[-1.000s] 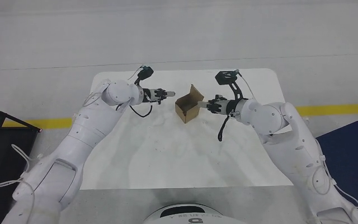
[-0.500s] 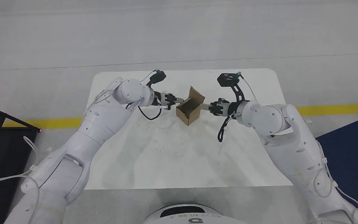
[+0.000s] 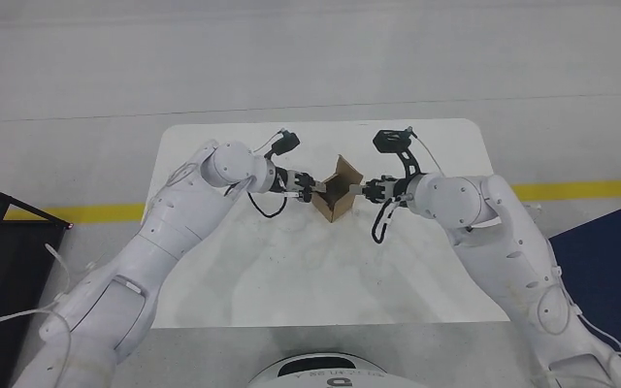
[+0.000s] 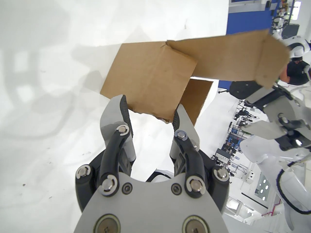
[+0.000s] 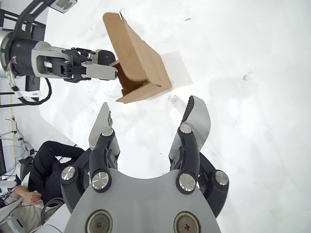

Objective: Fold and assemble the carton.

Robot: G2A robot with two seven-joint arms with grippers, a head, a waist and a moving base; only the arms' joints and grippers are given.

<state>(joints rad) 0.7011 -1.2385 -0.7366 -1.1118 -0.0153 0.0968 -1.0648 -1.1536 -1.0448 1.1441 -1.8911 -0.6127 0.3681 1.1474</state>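
A small brown carton (image 3: 337, 189) stands tilted on the white table (image 3: 291, 272), one flap raised. My left gripper (image 3: 312, 186) is at its left side, open. In the left wrist view the carton's (image 4: 150, 78) ragged panel edge lies between the spread fingers of the left gripper (image 4: 150, 111). In the right wrist view one finger of the left gripper (image 5: 114, 72) reaches into the carton's (image 5: 138, 56) open end. My right gripper (image 3: 361, 188) is just right of the carton, open and holding nothing, its fingertips (image 5: 192, 101) a short way off the box.
The table's back edge (image 3: 320, 124) runs close behind the carton. Bare tabletop spreads toward the front. A black frame (image 3: 19, 218) stands on the floor off the left side, and a blue surface (image 3: 592, 262) lies off the right.
My left arm has swung right until its gripper reached the carton. The carton has turned and shifted slightly right and toward the front. The right gripper has edged closer to it.
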